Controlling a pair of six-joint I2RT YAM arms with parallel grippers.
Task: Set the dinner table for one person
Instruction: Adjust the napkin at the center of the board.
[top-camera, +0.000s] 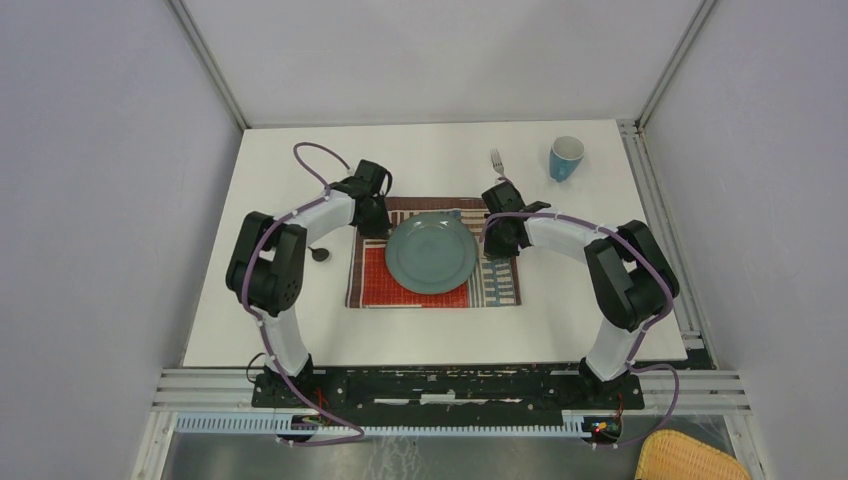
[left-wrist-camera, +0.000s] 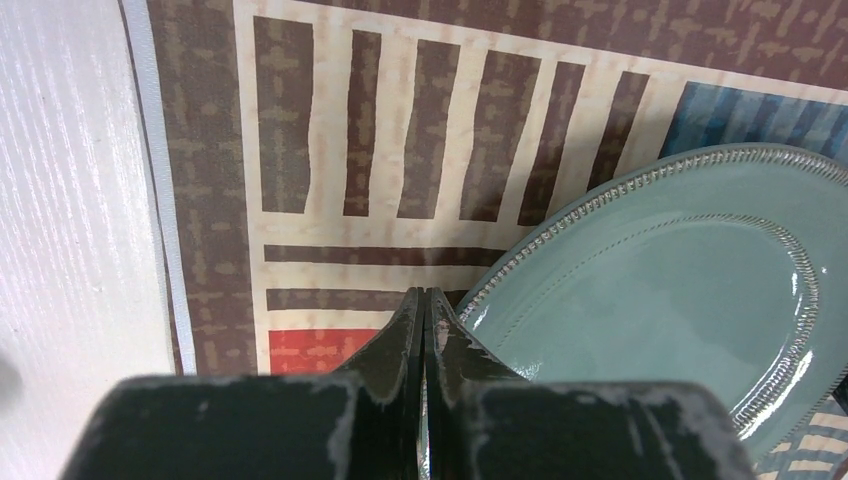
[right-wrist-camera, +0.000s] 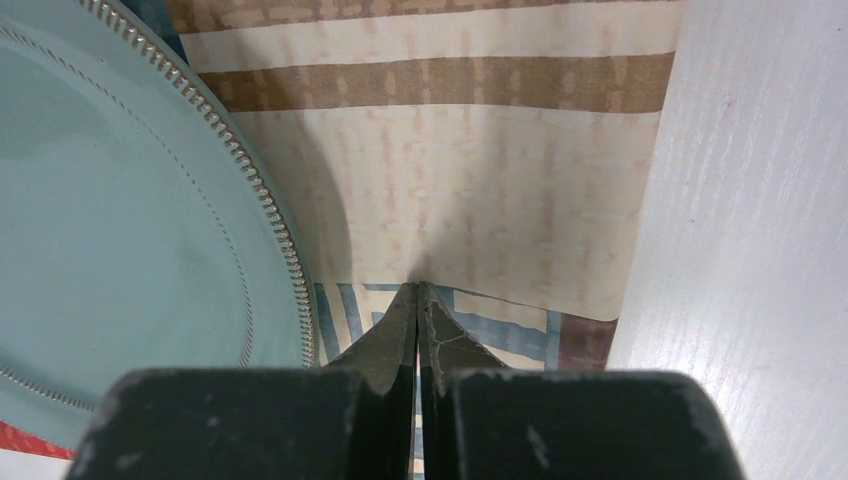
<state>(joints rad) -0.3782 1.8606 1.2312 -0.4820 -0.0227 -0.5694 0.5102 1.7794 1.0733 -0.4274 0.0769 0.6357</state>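
The white dinner table (top-camera: 300, 300) carries a striped patchwork placemat (top-camera: 492, 285) with a teal plate (top-camera: 431, 252) on it. My left gripper (top-camera: 373, 224) is shut, and its tips (left-wrist-camera: 425, 296) rest at the placemat's (left-wrist-camera: 400, 130) far-left part, beside the plate's rim (left-wrist-camera: 520, 262). My right gripper (top-camera: 506, 240) is shut at the placemat's right side. In the right wrist view its tips (right-wrist-camera: 418, 288) are just over the cloth (right-wrist-camera: 470, 200) next to the plate (right-wrist-camera: 120, 220).
A fork (top-camera: 496, 160) and a blue cup (top-camera: 565, 158) lie on the table beyond the placemat at the far right. A spoon (top-camera: 319, 253) lies left of the placemat by the left arm. Metal rails (top-camera: 660, 220) edge the table. A yellow basket (top-camera: 690, 458) sits below the front edge.
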